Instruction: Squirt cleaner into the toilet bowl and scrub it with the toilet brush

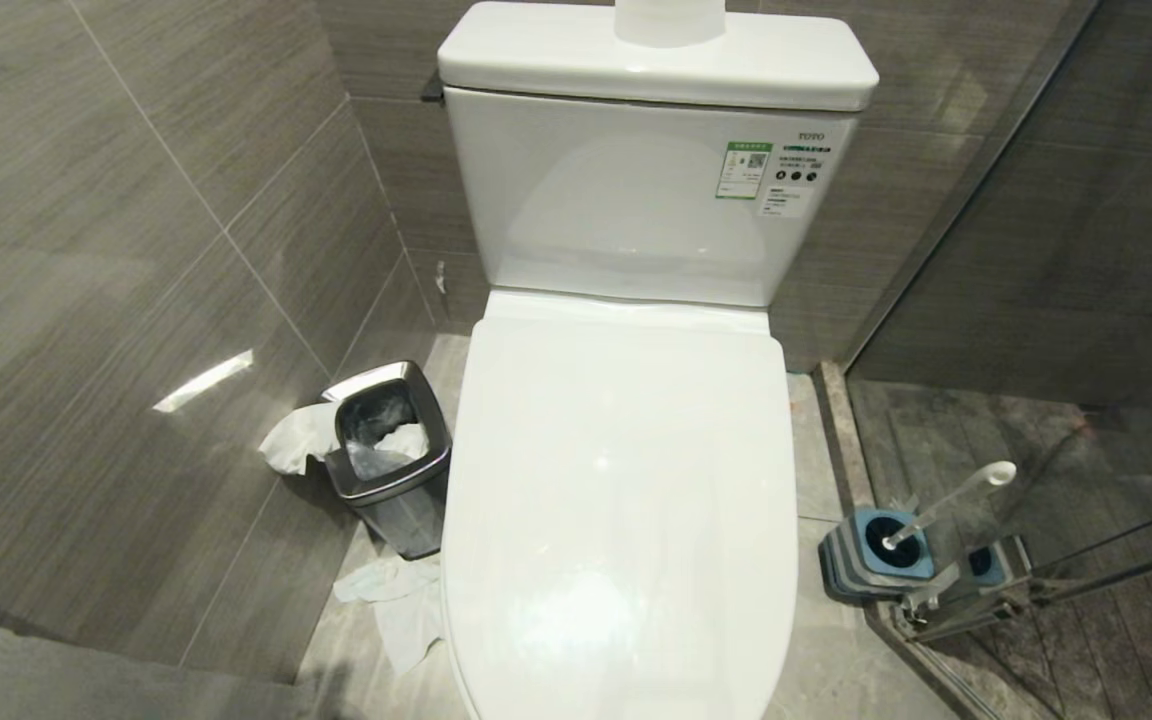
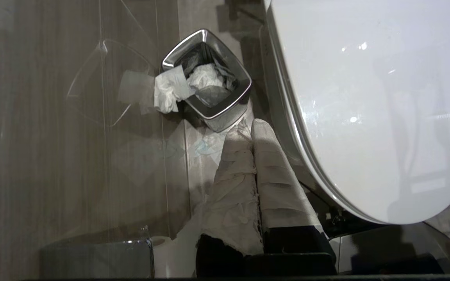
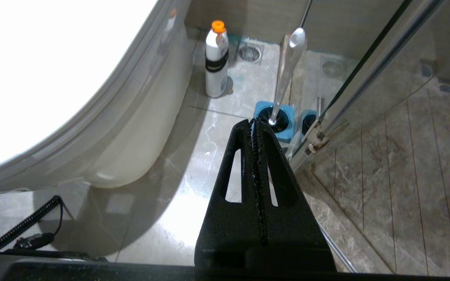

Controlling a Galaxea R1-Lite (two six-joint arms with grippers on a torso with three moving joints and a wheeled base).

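Both of my sets of jaws are pressed shut with nothing between them. My left gripper (image 2: 253, 127), its fingers wrapped in pale tape, hangs above the floor in the gap between the steel waste bin (image 2: 209, 82) and the side of the toilet bowl (image 1: 626, 500). My right gripper (image 3: 254, 125) points forward, nearly level, on the other side of the bowl, its tips just short of the toilet brush (image 3: 285, 74) as that wrist sees it.

The bowl's lid is down, glossy white, with the cistern (image 1: 636, 190) behind it against the tiled wall. The brush stands tilted in its blue-topped holder (image 1: 876, 555) on the floor to my right of the bowl, beside the glass shower door (image 3: 369, 70). A white bottle with an orange cap (image 3: 216, 62) stands upright on the floor near the bowl's base, further back than the brush. Crumpled tissue (image 1: 296, 440) hangs over the bin's edge, and more lies on the floor (image 1: 406, 610) before it.
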